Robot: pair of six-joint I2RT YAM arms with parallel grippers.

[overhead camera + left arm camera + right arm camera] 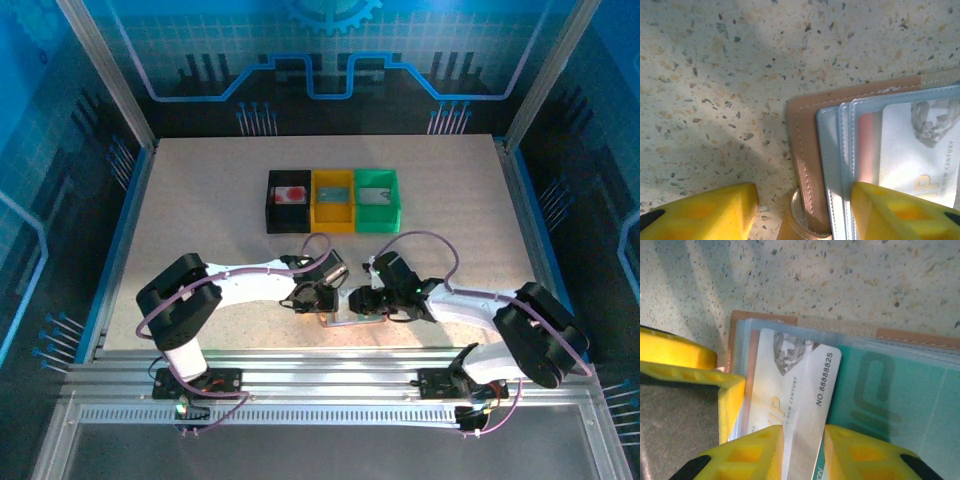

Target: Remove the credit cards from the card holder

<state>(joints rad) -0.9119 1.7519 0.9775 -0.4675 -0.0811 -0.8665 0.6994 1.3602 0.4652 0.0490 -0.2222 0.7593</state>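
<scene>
right gripper (pixel 804 434) is partly open at a silver-white card (pixel 800 370) that sticks partway out of the card holder (pixel 802 150) — a teal card (pixel 890 390) sits in the sleeve beside it. the holder lies on the table (pixel 715 75) near the arm bases. left gripper (pixel 802 196) has its jaws apart, straddling the holder's corner — one finger on the sleeves, the other over bare table.

Three square plastic bins: one black bin (pixel 290 226), one yellow bin (pixel 333 224), one green bin (pixel 378 222). One salmon-pink bifold wallet (pixel 802 130). Two rectangular plastic cards visible in it: one white card (pixel 790 385), one teal card (pixel 890 400).
</scene>
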